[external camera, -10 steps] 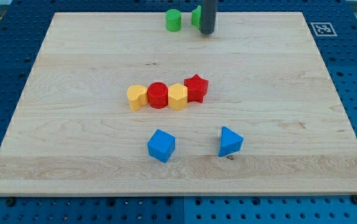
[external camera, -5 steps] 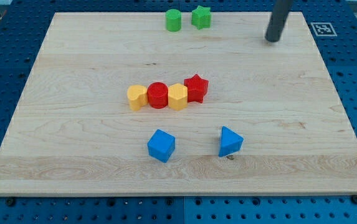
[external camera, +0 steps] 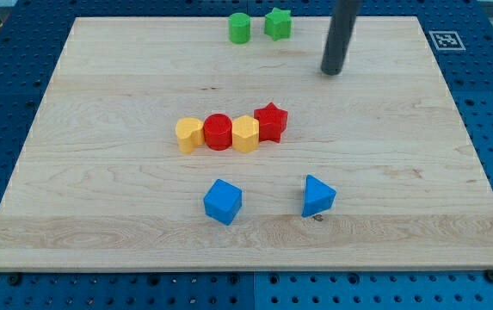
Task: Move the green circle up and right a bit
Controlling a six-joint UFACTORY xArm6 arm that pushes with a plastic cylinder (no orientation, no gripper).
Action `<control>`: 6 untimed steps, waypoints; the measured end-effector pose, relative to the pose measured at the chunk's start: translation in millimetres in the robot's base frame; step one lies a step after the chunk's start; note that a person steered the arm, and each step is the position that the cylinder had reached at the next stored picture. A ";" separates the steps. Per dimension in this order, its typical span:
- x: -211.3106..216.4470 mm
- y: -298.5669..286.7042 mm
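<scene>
Now my tip (external camera: 333,72), with no pincer to close, has the green circle (external camera: 240,27) up-left, well apart.

Green circle (external camera: 240,28) at the top edge of the table (external camera: 100,86), near the middle; green star (external camera: 278,23) just beside it on the view's right, apart; my tip (external camera: 332,72) right of both and lower, touching neither; mid-table a touching row, left to right: yellow block (external camera: 189,135), red circle (external camera: 218,132), yellow hexagon (external camera: 245,134), red star (external camera: 271,121); nearer the bottom edge blue cube (external camera: 223,201), blue triangle (external camera: 318,195) to its right, apart
</scene>
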State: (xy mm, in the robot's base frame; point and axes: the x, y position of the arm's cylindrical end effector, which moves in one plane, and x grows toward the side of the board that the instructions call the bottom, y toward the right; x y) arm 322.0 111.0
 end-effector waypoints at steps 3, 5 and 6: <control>-39.6 -98.8; -66.0 -111.3; -78.7 -111.4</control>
State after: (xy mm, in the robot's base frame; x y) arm 243.2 -0.4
